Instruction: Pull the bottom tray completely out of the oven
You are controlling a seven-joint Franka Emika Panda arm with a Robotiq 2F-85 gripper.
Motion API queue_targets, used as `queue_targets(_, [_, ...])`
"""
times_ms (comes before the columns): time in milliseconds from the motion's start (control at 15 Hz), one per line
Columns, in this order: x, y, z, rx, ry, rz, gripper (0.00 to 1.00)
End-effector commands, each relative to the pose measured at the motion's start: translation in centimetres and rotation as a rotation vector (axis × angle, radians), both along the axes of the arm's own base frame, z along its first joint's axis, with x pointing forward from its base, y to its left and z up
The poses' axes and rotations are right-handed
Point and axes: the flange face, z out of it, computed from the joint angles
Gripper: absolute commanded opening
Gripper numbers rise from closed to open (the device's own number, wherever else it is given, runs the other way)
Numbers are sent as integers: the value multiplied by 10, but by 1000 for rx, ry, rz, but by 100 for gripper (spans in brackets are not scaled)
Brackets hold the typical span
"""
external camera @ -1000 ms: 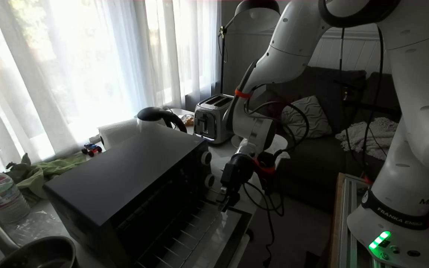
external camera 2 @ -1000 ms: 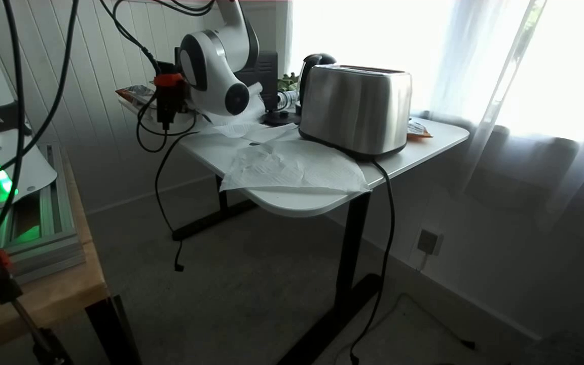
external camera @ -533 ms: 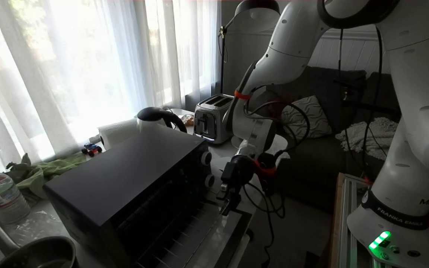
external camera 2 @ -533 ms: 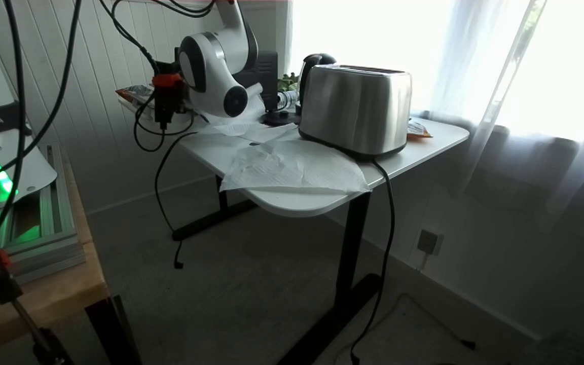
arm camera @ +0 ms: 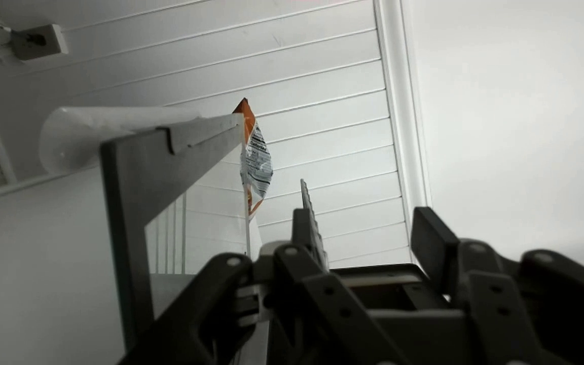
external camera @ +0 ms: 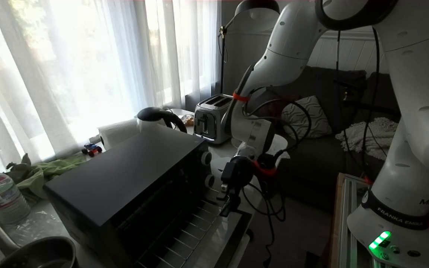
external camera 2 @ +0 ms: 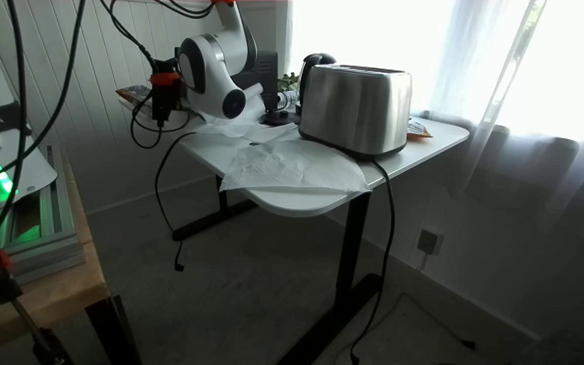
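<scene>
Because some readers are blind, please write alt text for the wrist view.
An open robot claw at the bottom, with what seems the bottom tray, edge-on, visible in its gap. At left is the oven's glass door; behind, a packet and white panelled wall.

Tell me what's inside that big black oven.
A barred metal tray sits partly inside the oven, jutting out its open front. Deeper in is too dark to tell; the rest is covered from above.

Silver toaster [external camera 2: 355, 111] on white table [external camera 2: 216, 147]; bottle [external camera: 4, 197] near pan [external camera: 56, 247].
</scene>
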Motion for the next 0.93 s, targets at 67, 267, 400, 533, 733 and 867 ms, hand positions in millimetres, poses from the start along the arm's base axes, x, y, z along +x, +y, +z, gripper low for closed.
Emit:
queue_targets(67, [6,7,-1,23,11,12,55])
queue_targets(267, [10,9,-1,15,-10,1,61])
queue_targets(400, [13,10,0,17,-22,0,59])
queue_targets(533, [18,11,1,21,-39,-2,56])
queue_targets(733, [21,12,0,21,-53,-6,43])
queue_targets(867, [21,12,-1,23,-53,-6,46])
